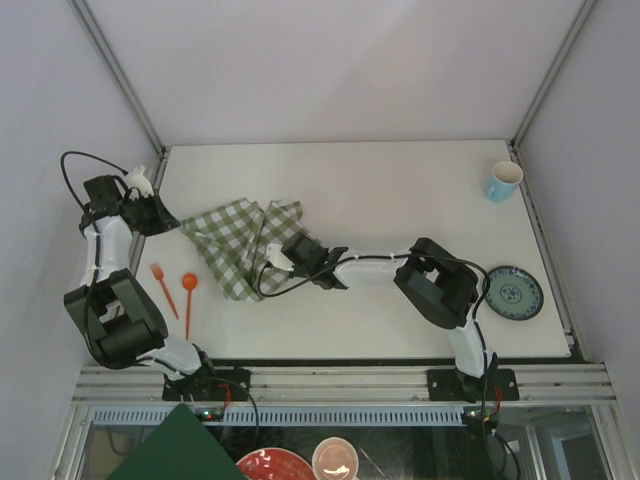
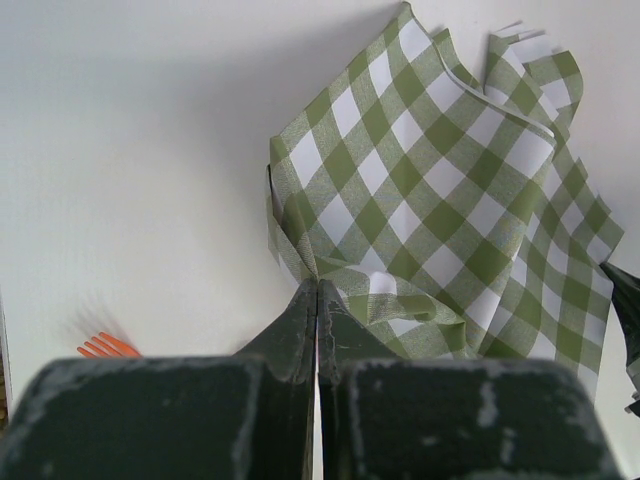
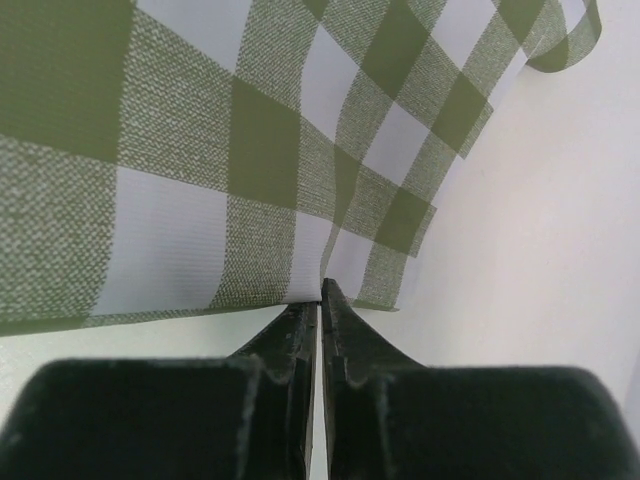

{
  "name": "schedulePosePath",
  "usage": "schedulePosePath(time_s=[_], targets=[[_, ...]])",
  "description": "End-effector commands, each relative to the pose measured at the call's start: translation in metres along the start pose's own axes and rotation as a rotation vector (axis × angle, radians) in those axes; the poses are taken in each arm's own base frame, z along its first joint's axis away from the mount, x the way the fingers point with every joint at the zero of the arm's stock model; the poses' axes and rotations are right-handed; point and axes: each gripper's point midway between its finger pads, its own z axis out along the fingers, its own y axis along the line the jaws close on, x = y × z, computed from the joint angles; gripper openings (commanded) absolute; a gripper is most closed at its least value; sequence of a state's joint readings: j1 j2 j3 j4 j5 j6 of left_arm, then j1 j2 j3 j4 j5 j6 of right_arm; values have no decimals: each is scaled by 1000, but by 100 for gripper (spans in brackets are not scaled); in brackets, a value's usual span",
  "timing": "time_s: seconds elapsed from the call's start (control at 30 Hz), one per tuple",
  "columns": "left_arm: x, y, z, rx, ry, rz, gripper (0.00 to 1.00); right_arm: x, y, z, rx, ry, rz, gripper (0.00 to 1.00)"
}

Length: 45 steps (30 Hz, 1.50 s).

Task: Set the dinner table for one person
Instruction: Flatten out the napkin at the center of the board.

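Note:
A green-and-white checked cloth (image 1: 238, 243) lies crumpled on the left half of the off-white dinner table (image 1: 400, 200). My left gripper (image 1: 177, 224) is shut on the cloth's left corner; in the left wrist view the jaws (image 2: 317, 285) pinch a bunched fold of the cloth (image 2: 440, 200). My right gripper (image 1: 273, 256) is shut on the cloth's right edge; in the right wrist view the jaws (image 3: 322, 290) grip the hem of the cloth (image 3: 200, 150), which is raised above the tabletop.
An orange fork (image 1: 159, 284) and an orange spoon (image 1: 189, 290) lie near the table's front left; the fork's tines show in the left wrist view (image 2: 104, 347). A blue cup (image 1: 504, 180) stands at the back right. A teal plate (image 1: 514, 292) lies at the right edge.

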<state>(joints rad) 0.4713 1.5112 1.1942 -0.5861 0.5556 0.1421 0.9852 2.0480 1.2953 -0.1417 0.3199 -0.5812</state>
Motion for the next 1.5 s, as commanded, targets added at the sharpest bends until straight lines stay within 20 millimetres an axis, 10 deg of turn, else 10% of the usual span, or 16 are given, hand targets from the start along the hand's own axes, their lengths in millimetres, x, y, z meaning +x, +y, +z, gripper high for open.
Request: schedulePosePath(time_s=[0.0, 0.47, 0.8, 1.13, 1.47], targets=[[-9, -5, -8, 15, -56, 9, 0, -6, -25, -11, 47, 24, 30, 0], [-28, -3, -34, -89, -183, 57, 0, 20, -59, -82, -5, 328, 139, 0], [-13, -7, -53, -141, -189, 124, 0, 76, -54, -126, 13, 612, 148, 0], [-3, -5, -72, -216, -217, 189, 0, 105, -99, -151, 129, 600, 244, 0], [10, -12, -77, -191, -157, 210, 0, 140, -91, -159, 51, 666, 253, 0]])
